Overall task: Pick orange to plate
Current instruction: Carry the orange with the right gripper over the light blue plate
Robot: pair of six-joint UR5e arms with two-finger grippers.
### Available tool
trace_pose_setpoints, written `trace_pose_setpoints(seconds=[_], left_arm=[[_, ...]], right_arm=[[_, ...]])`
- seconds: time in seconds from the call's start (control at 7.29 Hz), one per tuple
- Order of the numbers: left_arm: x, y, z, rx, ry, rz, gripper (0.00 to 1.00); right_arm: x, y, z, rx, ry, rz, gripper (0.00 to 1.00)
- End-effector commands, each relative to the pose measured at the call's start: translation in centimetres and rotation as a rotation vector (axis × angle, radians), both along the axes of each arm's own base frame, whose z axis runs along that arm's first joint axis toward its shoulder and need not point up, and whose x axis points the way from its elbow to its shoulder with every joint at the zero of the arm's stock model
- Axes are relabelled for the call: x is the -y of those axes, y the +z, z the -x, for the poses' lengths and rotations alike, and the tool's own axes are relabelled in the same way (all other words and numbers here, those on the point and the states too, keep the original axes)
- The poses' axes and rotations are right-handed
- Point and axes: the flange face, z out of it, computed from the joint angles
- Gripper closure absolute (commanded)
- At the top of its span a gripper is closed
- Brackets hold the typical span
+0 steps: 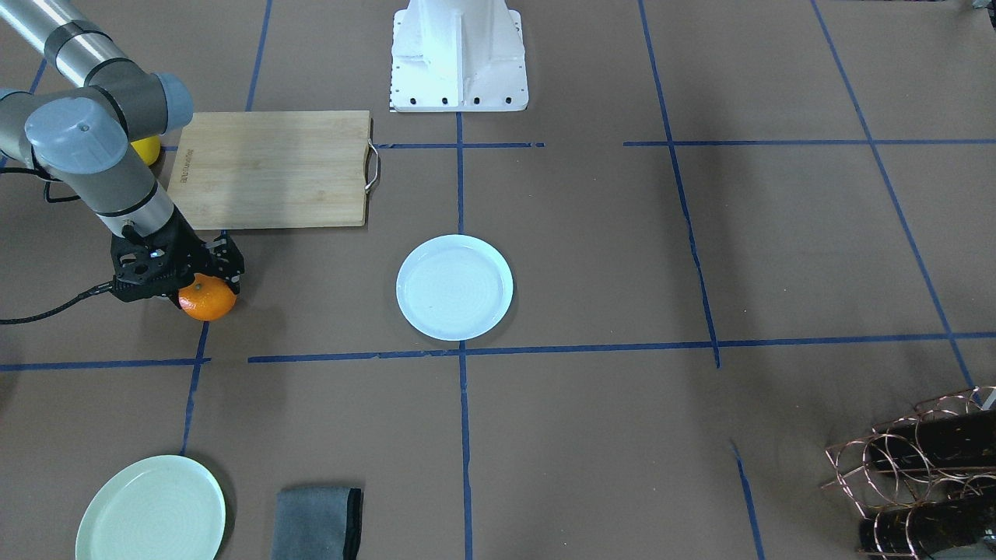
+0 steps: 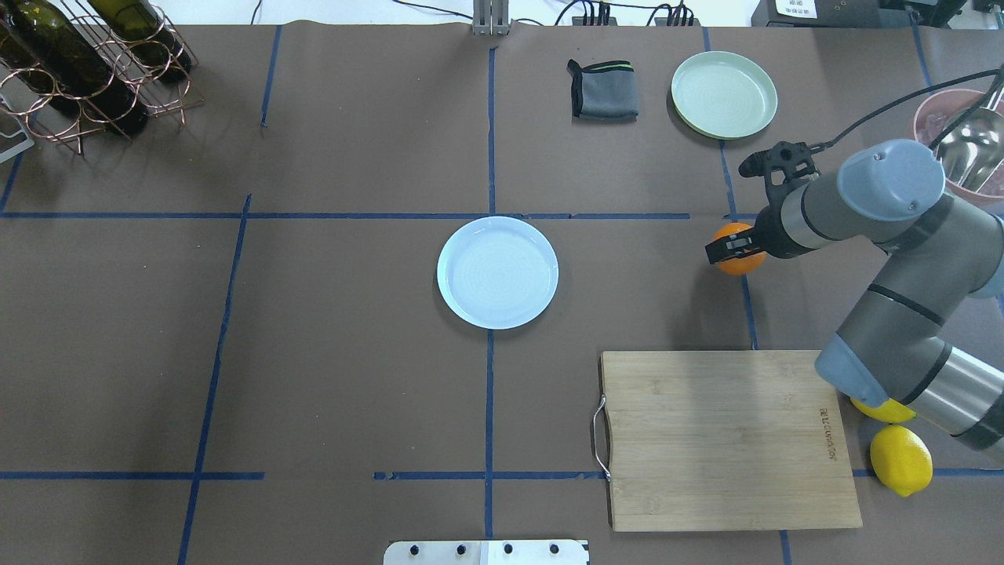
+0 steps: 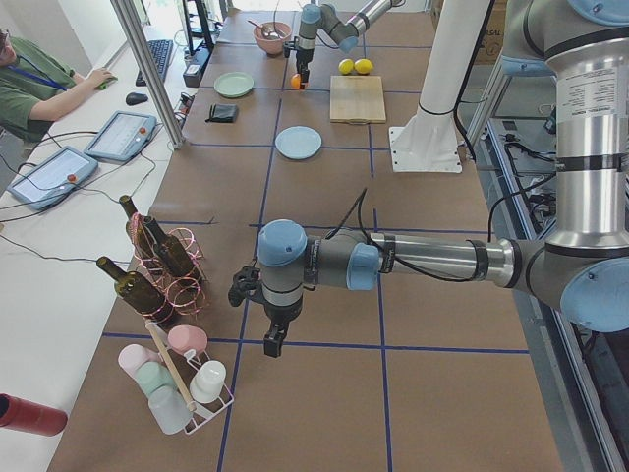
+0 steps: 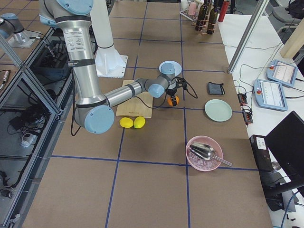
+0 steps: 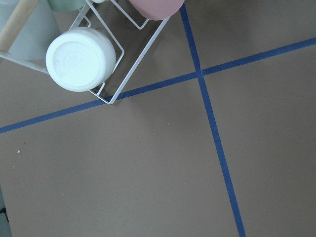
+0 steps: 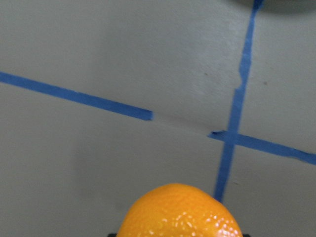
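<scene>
White plate [image 1: 454, 288] lies well apart from the orange [image 1: 208, 303], which the right gripper [image 2: 737, 249] grasps; whether the left gripper [image 3: 270, 344] is clenched, I cannot tell.

Bare brown table [image 2: 635, 267] runs from the orange [image 2: 738, 249] left to the plate [image 2: 497, 272], an open lane. The cutting board [image 2: 725, 439] lies flat on its near side. The folded cloth [image 2: 602, 90] and green plate [image 2: 724, 94] lie on its far side, well apart.

No legible text — cutting board [image 2: 729, 439] stamp (near edge) unreadable.
</scene>
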Motion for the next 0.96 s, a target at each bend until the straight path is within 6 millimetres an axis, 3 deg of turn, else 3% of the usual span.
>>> trace_pose_setpoints(seconds=[0.0,0.14,0.27,0.55,0.69,0.82], left_arm=[[0.0,-0.1,0.0,-0.004,-0.001,0.000,0.00],[0.0,-0.1,0.0,-0.004,-0.001,0.000,0.00],[0.0,-0.1,0.0,-0.004,-0.001,0.000,0.00],[0.0,-0.3,0.0,-0.005,-0.001,-0.004,0.00],[0.1,-0.4,0.0,-0.005,-0.001,-0.006,0.00],[0.1,-0.4,0.0,-0.005,-0.001,-0.006,0.00]], right_arm=[[-1.4,-11.0,8.8,0.079,0.076,0.093,1.00],[-1.4,-16.7,13.9,0.008,0.147,0.094,1.00],[-1.2,-19.1,17.1,-0.014,0.170,0.134,1.00],[-1.3,-22.0,23.7,-0.047,0.188,0.121,1.00],[-2.2,-21.8,25.8,-0.069,0.195,0.128,1.00],[-2.7,-21.6,26.4,-0.076,0.193,0.124,0.93]])
